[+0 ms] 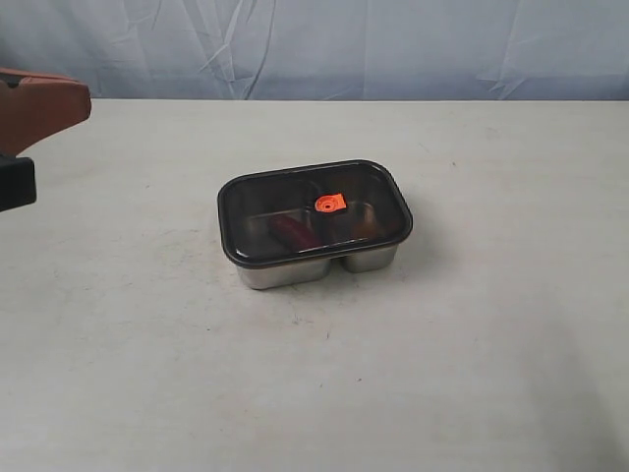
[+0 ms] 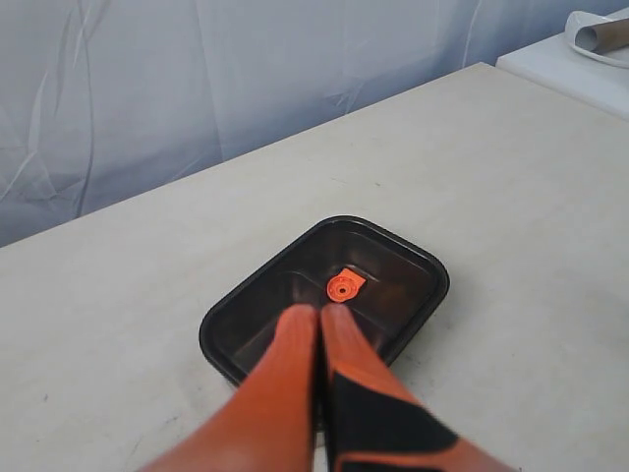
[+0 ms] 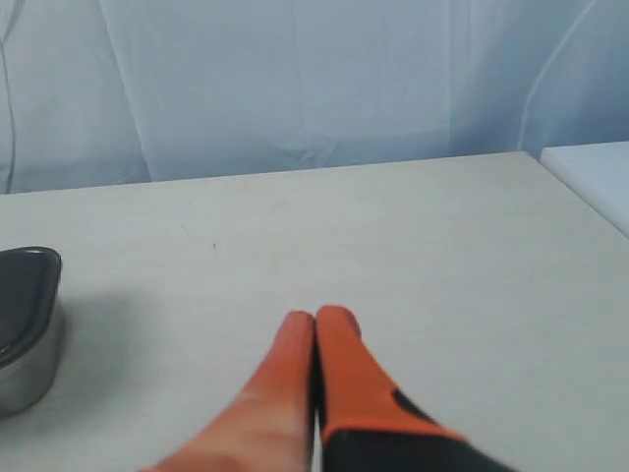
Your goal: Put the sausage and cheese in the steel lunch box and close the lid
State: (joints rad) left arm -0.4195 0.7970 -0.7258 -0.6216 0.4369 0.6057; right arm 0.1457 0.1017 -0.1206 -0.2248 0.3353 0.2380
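The steel lunch box stands mid-table with the dark see-through lid lying on top, its orange-red valve at the centre. Through the lid the red sausage shows in the larger compartment. An orange shape, likely the cheese, shows dimly in the smaller one. In the left wrist view my left gripper is shut and empty, up above the lid. My right gripper is shut and empty over bare table, with a corner of the lunch box off to its side.
Part of the left arm shows at the exterior view's left edge. A pale blue curtain hangs behind the table. A white block with a cardboard roll sits past one table edge.
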